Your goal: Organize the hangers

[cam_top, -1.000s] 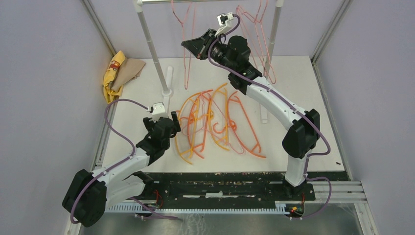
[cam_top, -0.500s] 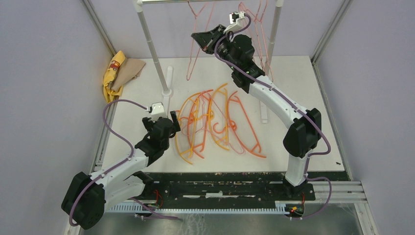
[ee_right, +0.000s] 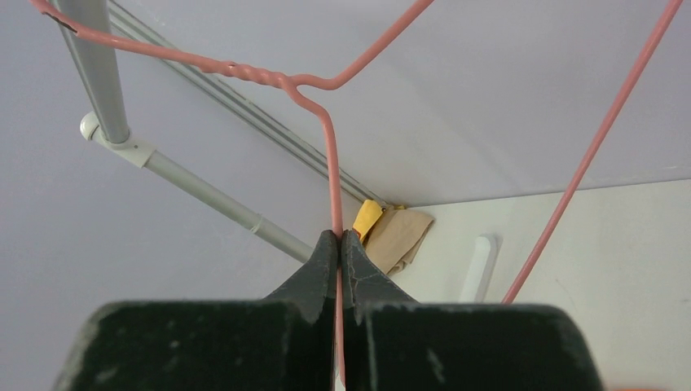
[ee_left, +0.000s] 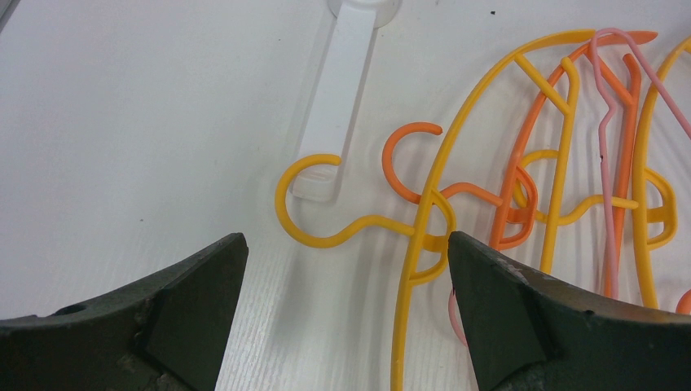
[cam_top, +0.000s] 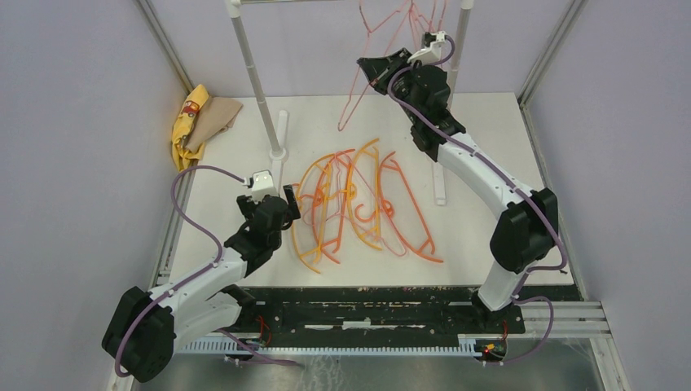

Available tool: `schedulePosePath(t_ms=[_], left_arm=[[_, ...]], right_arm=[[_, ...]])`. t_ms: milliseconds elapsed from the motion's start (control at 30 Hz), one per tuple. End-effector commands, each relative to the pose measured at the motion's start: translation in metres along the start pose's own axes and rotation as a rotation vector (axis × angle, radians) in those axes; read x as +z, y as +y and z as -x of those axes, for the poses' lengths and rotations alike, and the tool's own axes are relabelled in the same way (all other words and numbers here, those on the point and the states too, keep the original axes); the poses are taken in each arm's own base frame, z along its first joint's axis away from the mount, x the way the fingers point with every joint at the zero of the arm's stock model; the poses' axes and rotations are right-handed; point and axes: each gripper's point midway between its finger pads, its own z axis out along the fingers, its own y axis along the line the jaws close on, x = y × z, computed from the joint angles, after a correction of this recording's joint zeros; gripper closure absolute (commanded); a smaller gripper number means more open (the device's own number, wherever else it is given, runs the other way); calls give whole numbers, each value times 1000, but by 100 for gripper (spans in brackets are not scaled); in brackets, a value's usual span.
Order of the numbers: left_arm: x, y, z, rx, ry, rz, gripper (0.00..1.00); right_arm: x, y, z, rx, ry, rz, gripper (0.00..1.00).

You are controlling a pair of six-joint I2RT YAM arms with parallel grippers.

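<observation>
- Top external: fixed high behind the near edge, looking down over the whole table [cam_top: 489, 122].
- Left wrist: close above the tabletop, facing down at the orange and yellow hangers [ee_left: 424, 236] — mid-table in the top view.
- Right wrist: raised at the far side, aimed left past the rack pole [ee_right: 102, 81].

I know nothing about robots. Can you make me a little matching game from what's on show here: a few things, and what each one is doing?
Things
1. right gripper
2. left gripper
3. yellow hanger
4. cloth

States
A. lying flat on the table
B. open, holding nothing
C. shut on a pink hanger
D. crumpled at the table's left edge

Pairs: 1-C, 2-B, 3-A, 4-D
</observation>
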Motion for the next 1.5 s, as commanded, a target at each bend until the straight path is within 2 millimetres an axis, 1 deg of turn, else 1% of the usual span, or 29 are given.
schedulePosePath(t_ms=[0,167,200,233,333,400,467,500,567,700,767,833,900,967,1000,1033,1067,1100,1233,1300,1367,1467], left_arm=[[-1,-3,10,-73,-37,-2,1],[-1,-3,10,-69,-36,3,1],[-1,-2,10,-69,-37,4,1],[-1,-2,10,-69,-37,5,1],[-1,-2,11,-69,-40,5,1],[-1,-2,11,-68,-39,6,1],[-1,-2,10,-68,-38,6,1],[-1,-2,10,-67,-37,5,1],[0,-3,10,-65,-35,5,1],[1,-3,8,-59,-31,10,1],[1,-2,9,-55,-31,13,1],[2,-1,8,-50,-31,21,1],[1,1,9,-48,-34,27,1],[1,1,9,-49,-37,25,1],[1,1,9,-49,-40,25,1],[1,2,9,-48,-40,25,1],[1,2,9,-47,-40,26,1],[1,2,9,-44,-39,26,1],[2,2,7,-43,-35,29,1],[2,2,8,-45,-36,32,1],[1,5,8,-53,-40,45,1],[-1,9,11,-66,-53,60,1]], right_arm=[[-16,18,43,19,-110,33,99],[-22,7,47,21,-117,-5,99],[-22,5,46,23,-115,-12,98],[-23,5,46,24,-110,-13,95],[-25,9,44,8,-87,2,78],[-30,17,45,-12,-73,24,71],[-35,23,47,-34,-63,39,62],[-39,26,48,-48,-59,46,57],[-50,36,54,-77,-63,65,51],[-72,54,56,-160,-36,107,42],[-82,63,51,-230,-7,119,41],[-92,76,38,-302,39,146,40],[-99,92,15,-386,118,187,40],[-106,108,-21,-464,229,237,40],[-113,116,-46,-484,302,269,40],[-115,119,-62,-503,346,292,40],[-121,124,-85,-514,398,320,40],[-124,122,-102,-532,441,323,40],[-133,95,-172,-587,618,284,40],[-142,76,-205,-625,721,253,41],[-152,50,-234,-667,813,197,42],[-168,6,-266,-716,930,113,43]])
